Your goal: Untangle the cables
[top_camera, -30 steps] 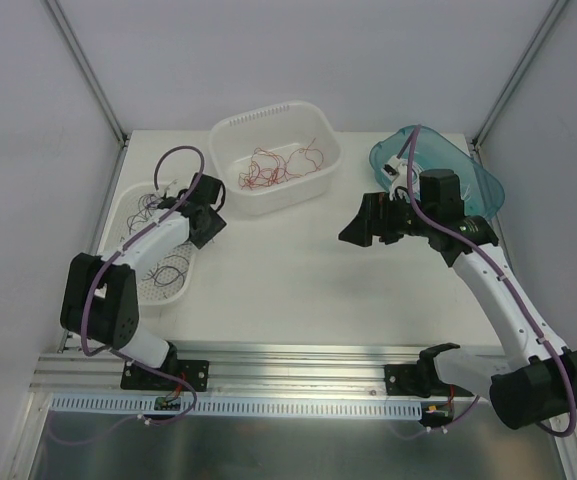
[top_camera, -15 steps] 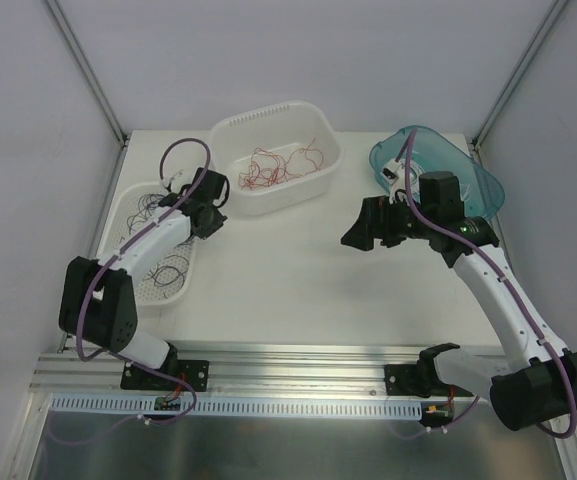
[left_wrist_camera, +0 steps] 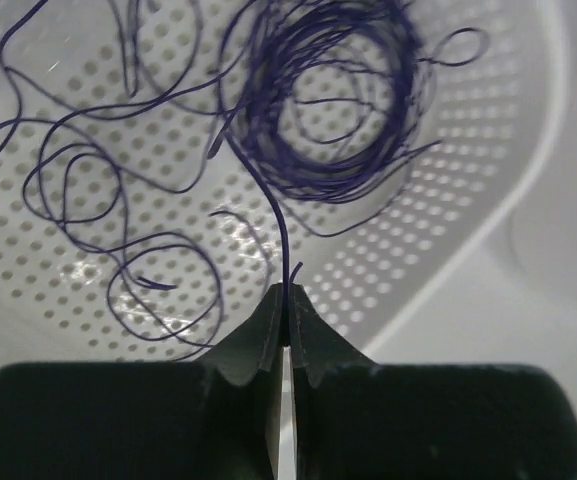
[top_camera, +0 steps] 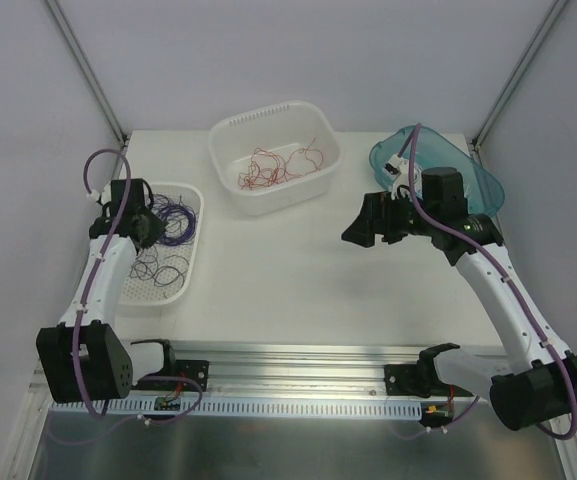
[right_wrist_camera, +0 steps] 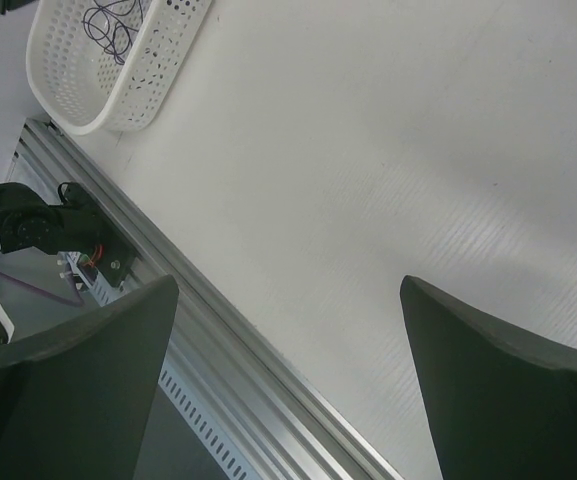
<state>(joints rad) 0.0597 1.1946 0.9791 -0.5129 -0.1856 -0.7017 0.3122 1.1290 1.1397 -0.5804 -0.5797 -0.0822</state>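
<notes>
Thin purple cables [top_camera: 174,220] lie coiled and looped in a white perforated tray [top_camera: 190,262] at the left. My left gripper [top_camera: 150,226] hangs over the tray's left part, shut on one purple strand. In the left wrist view that strand [left_wrist_camera: 279,215] runs from the closed tips of my left gripper [left_wrist_camera: 286,300] up into the dense purple coil [left_wrist_camera: 333,110]. A bunch of red cables [top_camera: 273,168] lies in the white tub [top_camera: 230,135] at the back. My right gripper [top_camera: 366,224] hovers open over bare table; in its wrist view my right gripper [right_wrist_camera: 288,310] holds nothing.
A teal tub [top_camera: 468,170] lies tilted at the back right, behind the right arm. The aluminium rail [top_camera: 298,365] runs along the near edge and shows as the rail [right_wrist_camera: 218,330] under the right gripper. The tray's corner [right_wrist_camera: 118,70] shows top left there.
My left arm swung left, from near the white tub's corner to over the tray's left part, and its jaws closed on a purple strand. The right arm barely moved.
</notes>
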